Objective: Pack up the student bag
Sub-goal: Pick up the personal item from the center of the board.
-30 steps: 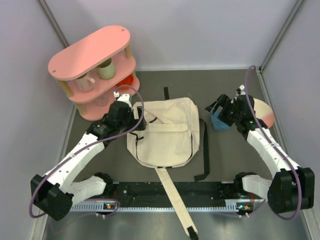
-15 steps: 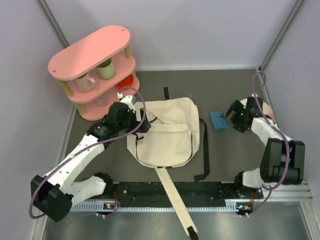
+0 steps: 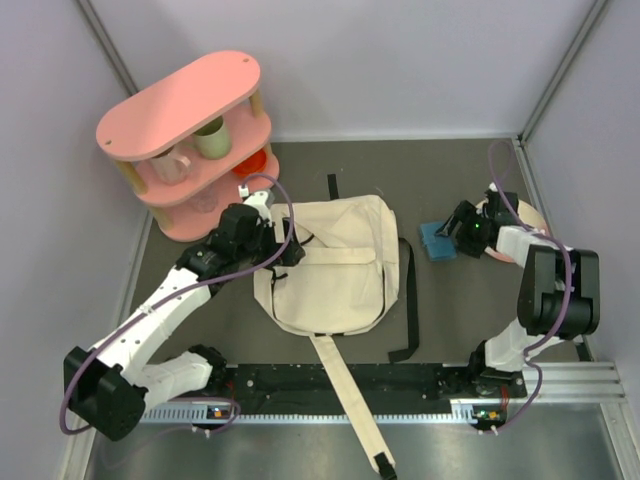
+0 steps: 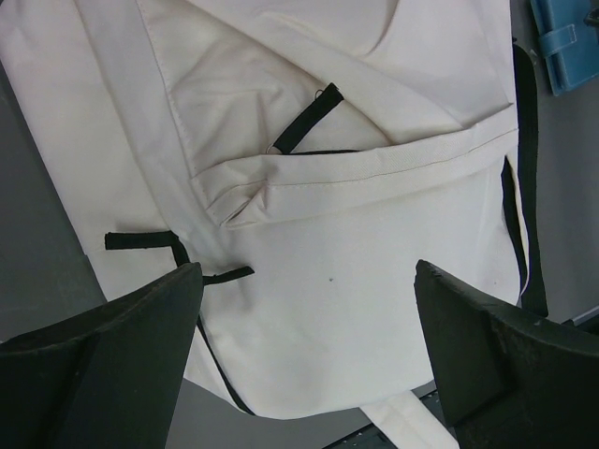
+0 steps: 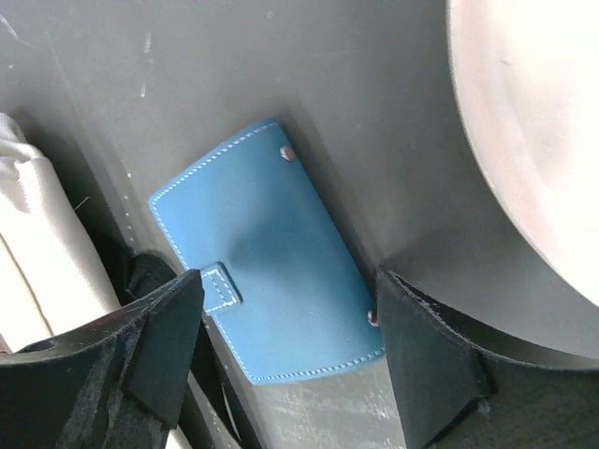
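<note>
Over the last second the right arm (image 3: 548, 290) has folded back, elbow raised by the right edge, bringing the right jaws low over a small blue leather wallet (image 5: 267, 253) and narrowing them a little. The wallet lies on the bench (image 3: 450, 180) just right of the cream canvas backpack (image 3: 335, 270), which rests flat mid-bench, pocket up. The wallet's long axis runs away between the fingers, so they would close across its short side. They stand parted, and probably not yet gripping. The left arm (image 3: 160, 305), nearer the backpack, holds the left jaws spread wide over its left side, empty.
</note>
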You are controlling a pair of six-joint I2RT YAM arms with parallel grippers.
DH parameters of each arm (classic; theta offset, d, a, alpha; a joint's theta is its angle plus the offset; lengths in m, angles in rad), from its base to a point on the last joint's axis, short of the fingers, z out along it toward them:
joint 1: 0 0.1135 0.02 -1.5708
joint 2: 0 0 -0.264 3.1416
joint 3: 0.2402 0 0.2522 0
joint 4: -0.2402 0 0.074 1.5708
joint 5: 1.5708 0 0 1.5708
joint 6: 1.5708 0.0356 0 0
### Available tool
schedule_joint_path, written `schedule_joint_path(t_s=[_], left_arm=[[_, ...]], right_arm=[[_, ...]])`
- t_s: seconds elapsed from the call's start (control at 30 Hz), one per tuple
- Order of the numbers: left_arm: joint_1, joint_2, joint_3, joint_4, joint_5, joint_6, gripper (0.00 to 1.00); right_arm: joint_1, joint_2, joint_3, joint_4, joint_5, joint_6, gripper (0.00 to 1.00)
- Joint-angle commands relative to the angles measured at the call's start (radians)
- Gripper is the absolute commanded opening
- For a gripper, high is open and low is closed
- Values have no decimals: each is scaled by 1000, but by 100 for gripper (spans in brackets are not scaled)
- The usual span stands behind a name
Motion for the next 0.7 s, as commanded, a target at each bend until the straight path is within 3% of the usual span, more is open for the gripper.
schedule_joint_path(t_s=[0.0, 0.37, 0.67], left_arm=[[-1, 17, 11, 52, 23, 9, 99], [-1, 20, -9, 60, 32, 1, 99], [-1, 31, -9, 67, 43, 0, 99]], right_arm=[[5, 70, 27, 29, -83, -52, 72], [120, 108, 63, -58, -20, -123, 65], [158, 68, 23, 10, -47, -92, 63]])
